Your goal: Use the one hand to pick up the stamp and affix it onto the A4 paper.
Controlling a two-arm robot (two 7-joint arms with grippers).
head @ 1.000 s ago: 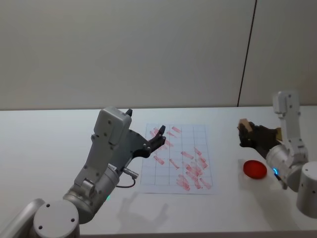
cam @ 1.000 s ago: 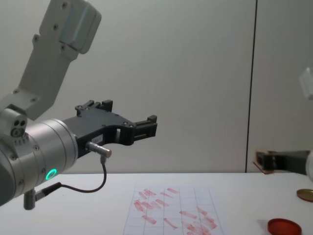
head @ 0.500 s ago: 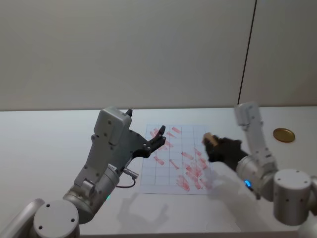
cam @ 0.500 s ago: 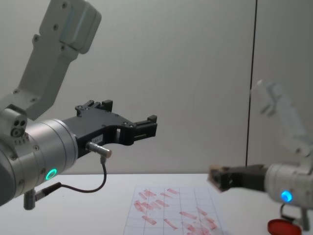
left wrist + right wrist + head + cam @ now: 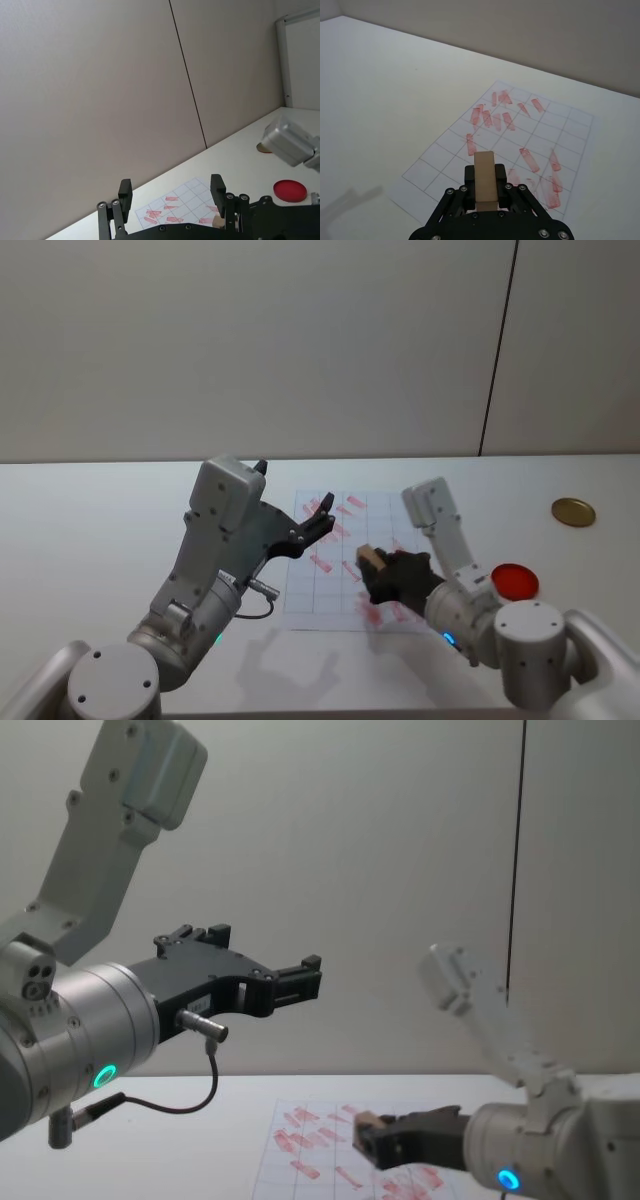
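1. The right gripper (image 5: pixel 380 572) reaches in over the near part of the A4 paper (image 5: pixel 345 540), its black fingers pointing toward the robot's left and away from the body.
2. Its fingers are closed on the stamp (image 5: pixel 484 172), pinching the light-tan block by its two long sides. In the right wrist view only a short end of the block sticks out past the fingertips.
3. The stamp is held in the air above the sheet, over the near middle cells of the grid. The right wrist view shows the paper some way below it, so it is not pressed down.
4. The A4 paper lies flat on the white table (image 5: pixel 90 530) in front of the robot. Many small red stamp marks are scattered over its grid, thickest toward the near right corner and the far left corner.
5. The left gripper (image 5: pixel 322 518) is raised above the table at the paper's left edge. Its two fingers are spread wide apart with nothing between them, as the left wrist view shows.
6. A flat round red disc (image 5: pixel 514 581) lies on the table just right of the paper, beside the right arm.
7. A round gold lid (image 5: pixel 573 511) lies farther right and farther back, well apart from the sheet.
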